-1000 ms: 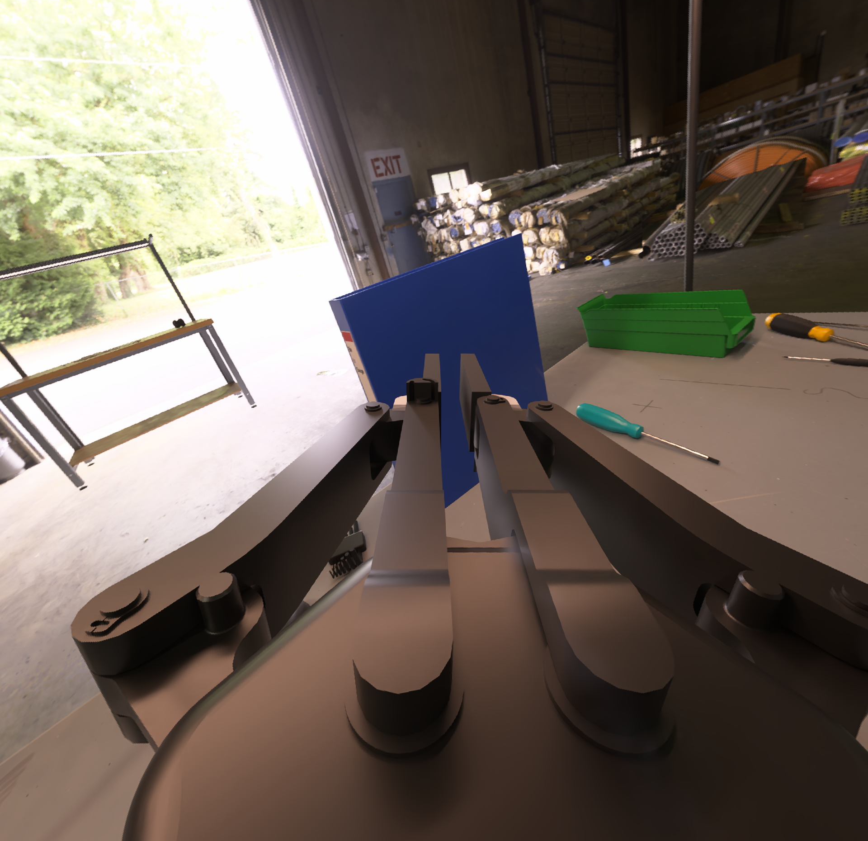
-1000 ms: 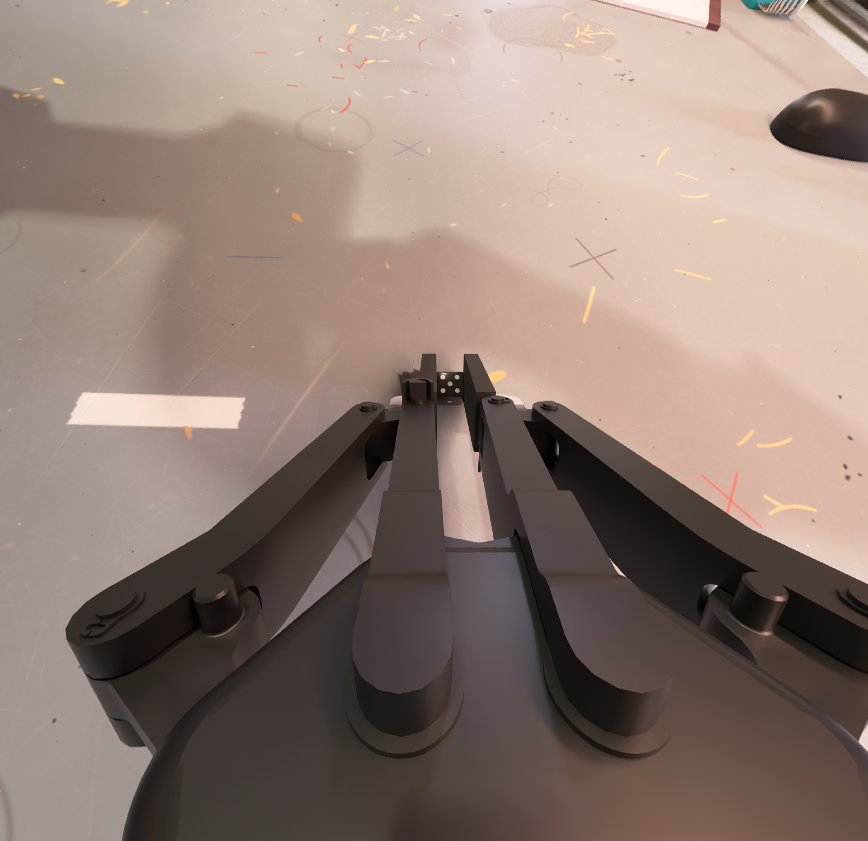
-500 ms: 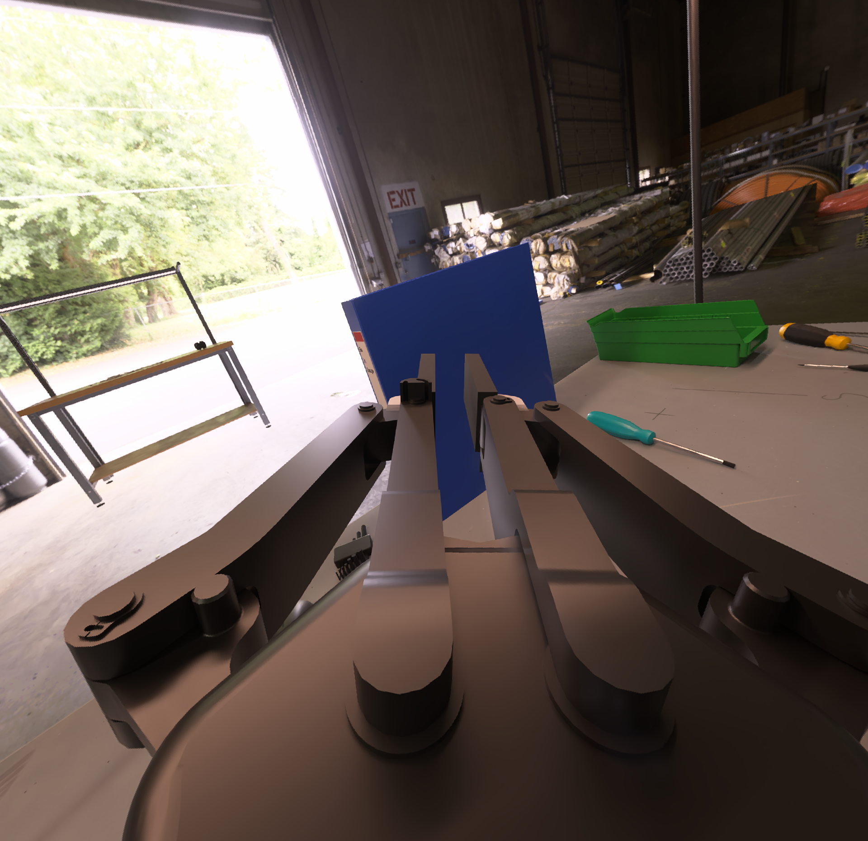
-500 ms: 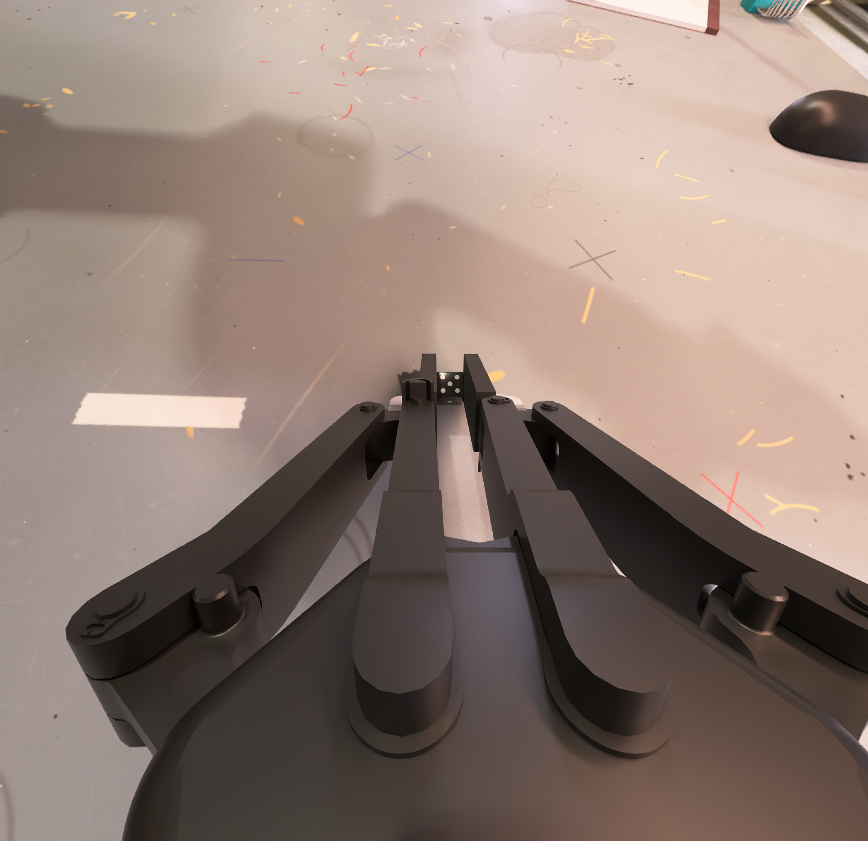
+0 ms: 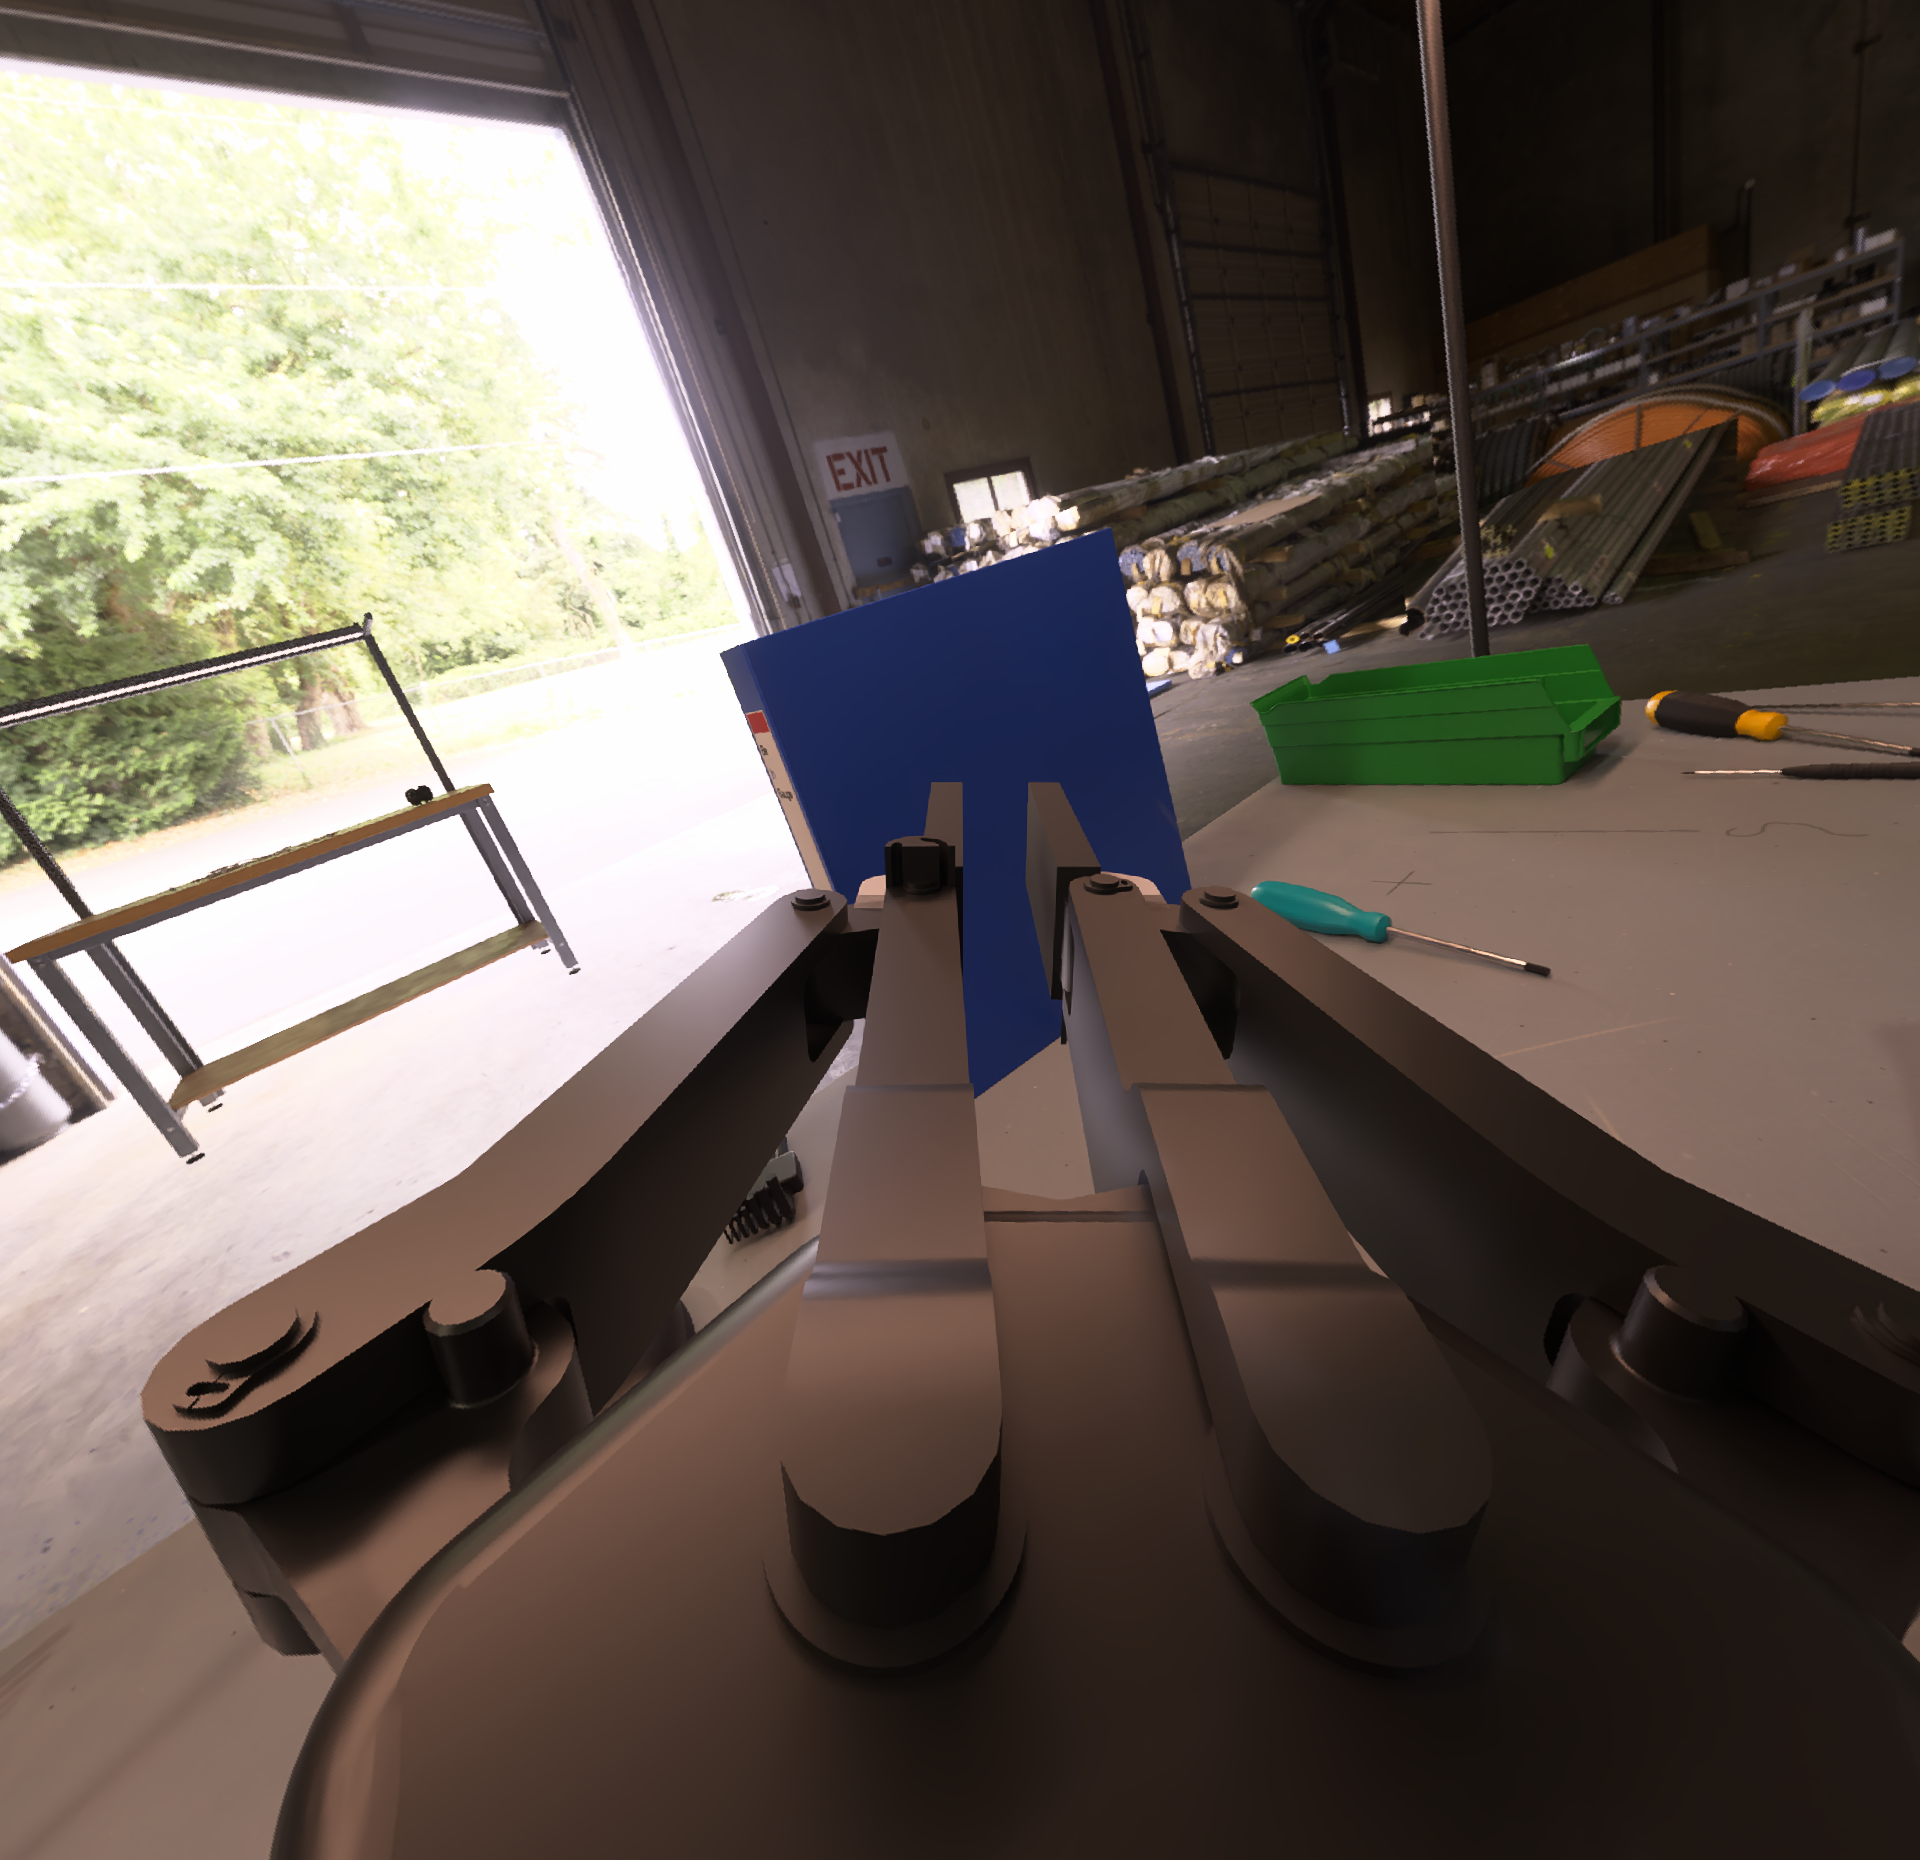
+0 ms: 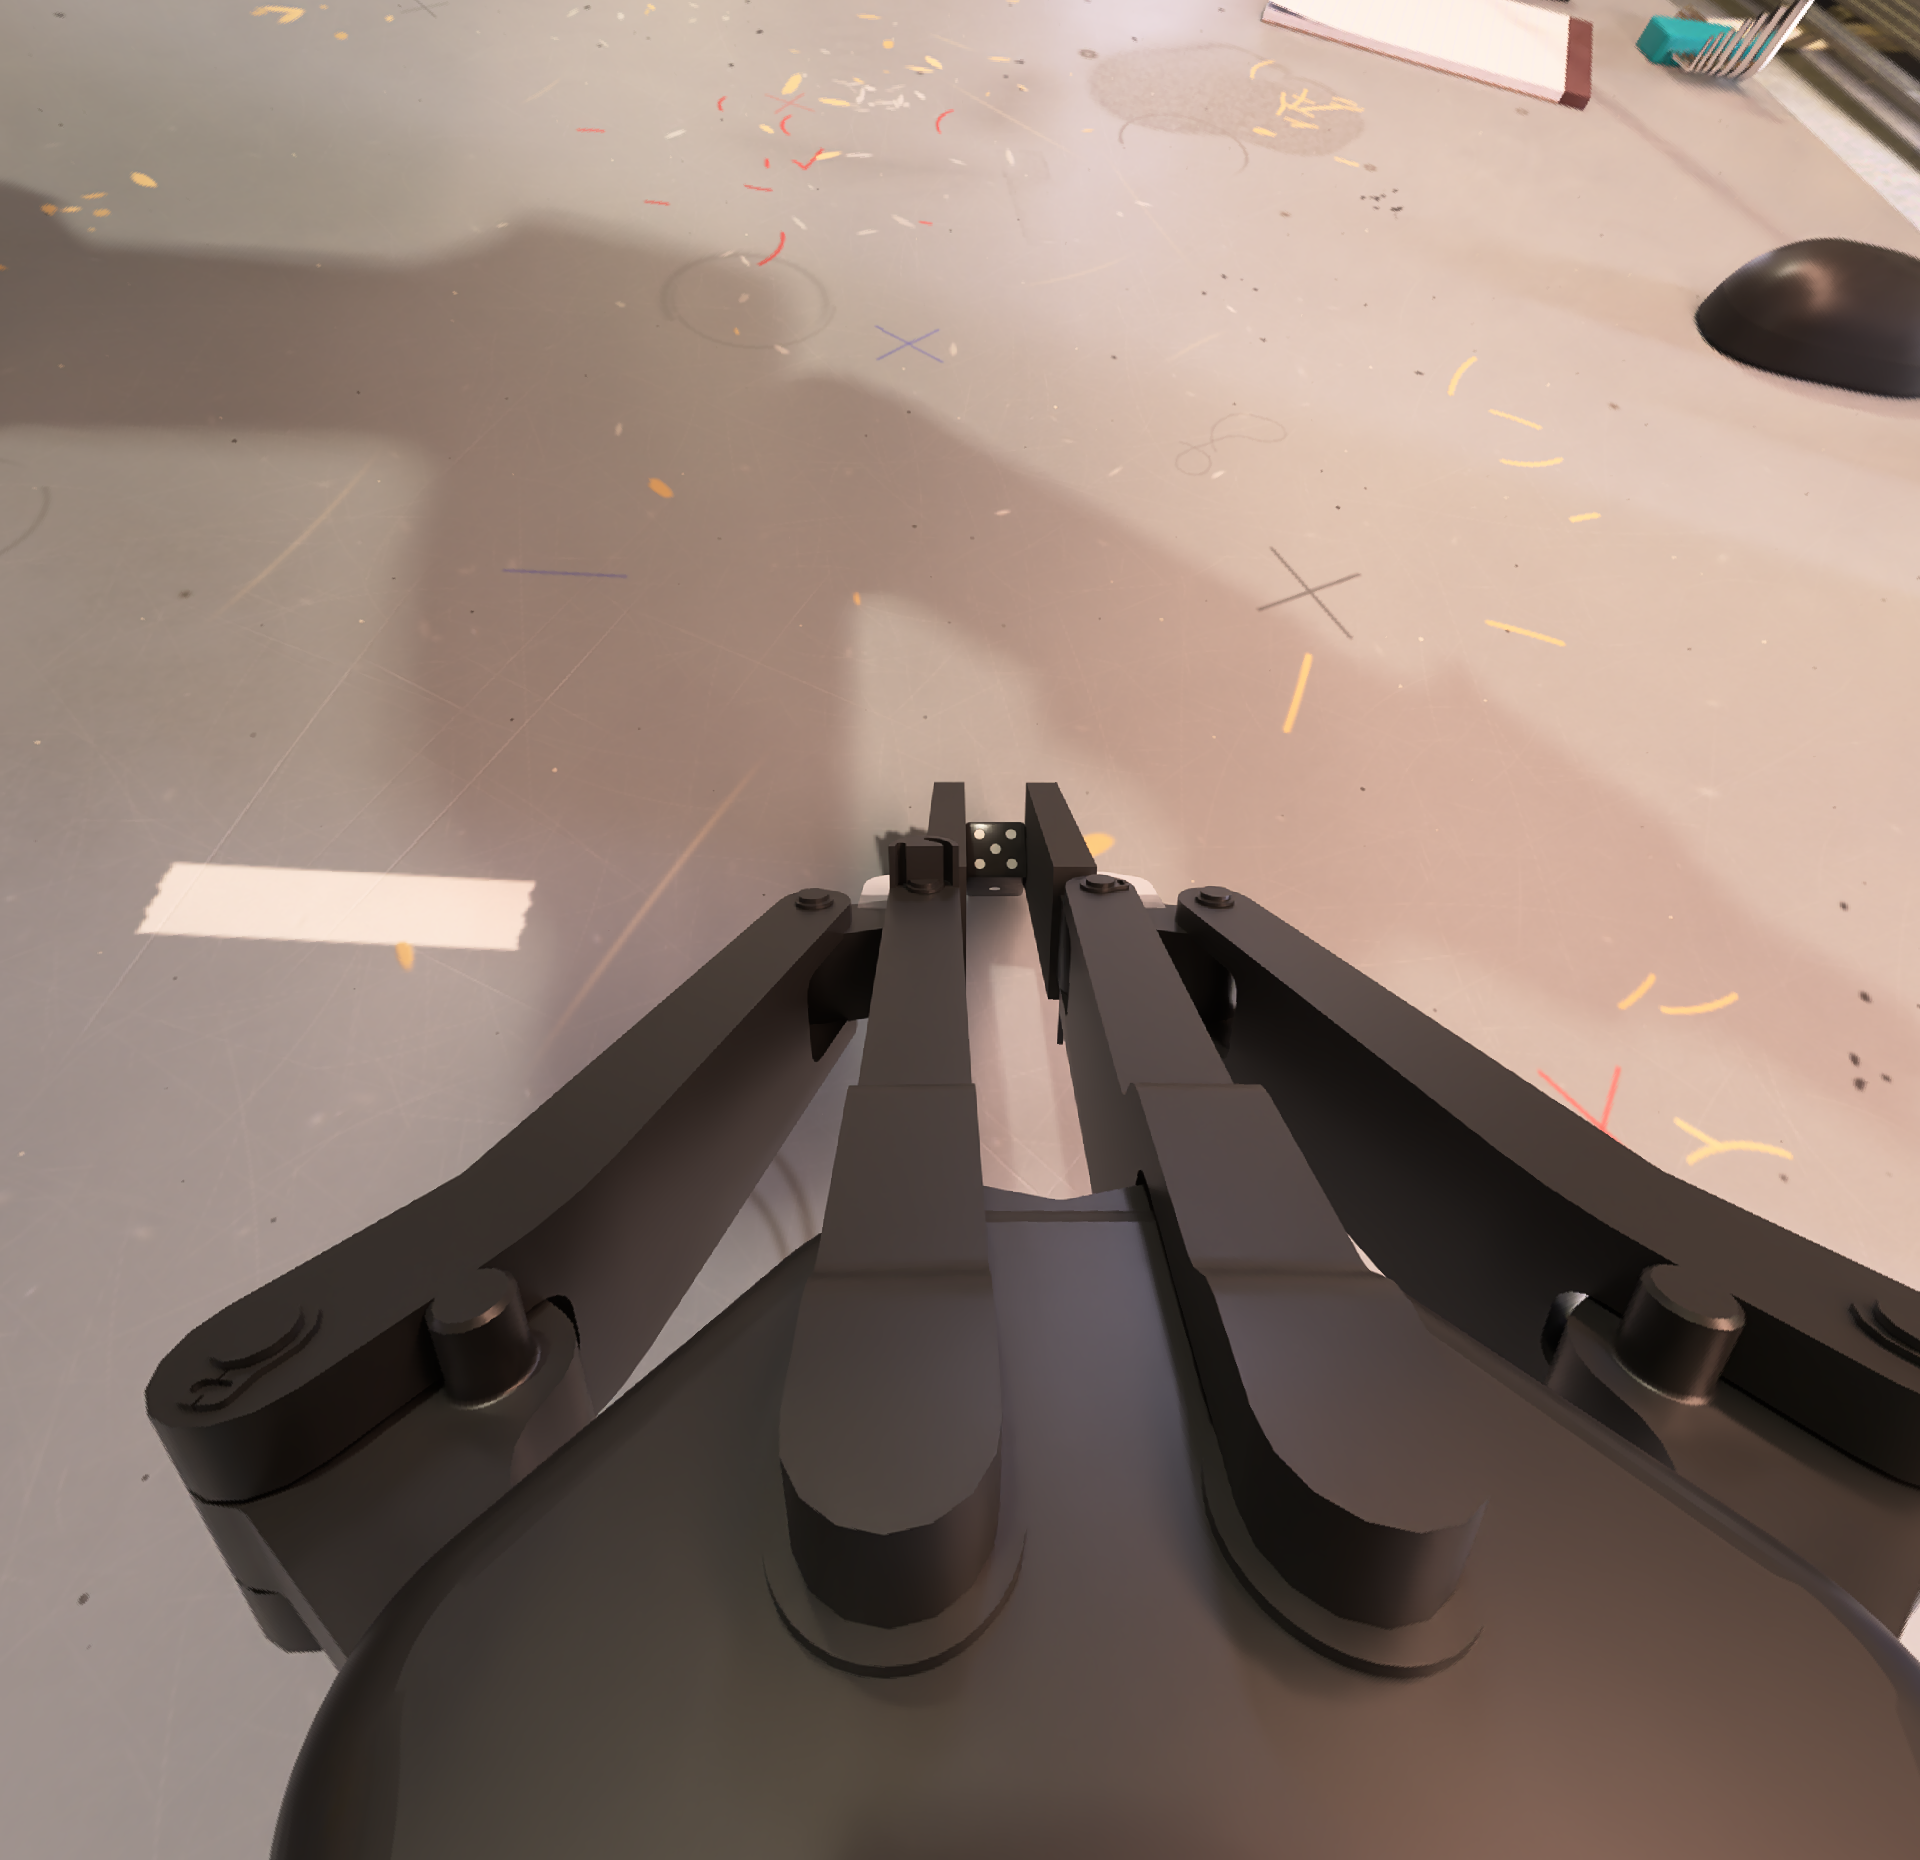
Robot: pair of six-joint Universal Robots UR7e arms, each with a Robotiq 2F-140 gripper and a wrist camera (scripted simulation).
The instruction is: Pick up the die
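Note:
The die [image 6: 994, 851] is small and black with white pips. It sits clamped between the two fingertips of my right gripper [image 6: 994, 815], which is shut on it, over the grey table [image 6: 520, 667]. How far it hangs above the table I cannot tell. My left gripper [image 5: 994, 815] points level across the table edge toward an upright blue binder [image 5: 966, 730]. Its fingers stand close together with only a narrow gap and hold nothing. The die does not show in the left wrist view.
In the left wrist view, a green bin [image 5: 1434, 719], a teal screwdriver [image 5: 1325, 911] and a black-and-yellow screwdriver [image 5: 1714, 714] lie on the table. In the right wrist view there are a white tape strip [image 6: 335, 904], a notepad [image 6: 1423, 23] and a black dome [image 6: 1829, 319].
The right gripper keeps its hold on the die while the table slides slightly downward in view. The left wrist view has tilted upward; the exit sign and door top sit lower in frame.

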